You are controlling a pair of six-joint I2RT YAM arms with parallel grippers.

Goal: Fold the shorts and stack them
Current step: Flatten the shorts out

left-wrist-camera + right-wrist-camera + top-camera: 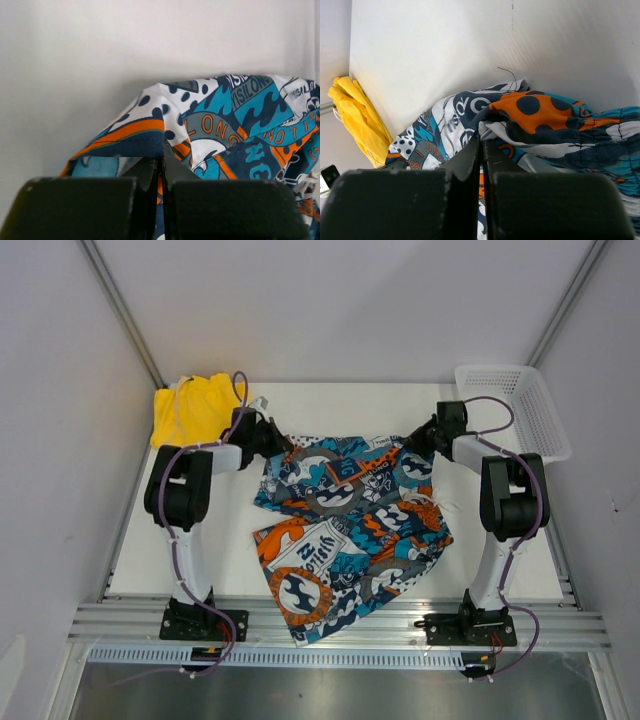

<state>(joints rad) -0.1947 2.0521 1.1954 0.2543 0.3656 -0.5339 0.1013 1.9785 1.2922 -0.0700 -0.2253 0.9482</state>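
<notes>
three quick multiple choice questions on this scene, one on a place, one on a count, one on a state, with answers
1. Where on the table do the yellow shorts lie? A far left corner; B near right corner; C centre.
2. How many pairs of shorts are in view? A one; B two; C three.
3. The left hand is: A open; B shut on the printed shorts; C shut on the yellow shorts.
Answers: 1 A, they sit bunched at the back left; 2 B, one yellow, one printed; 3 B, the left wrist view shows printed cloth pinched in it.
</notes>
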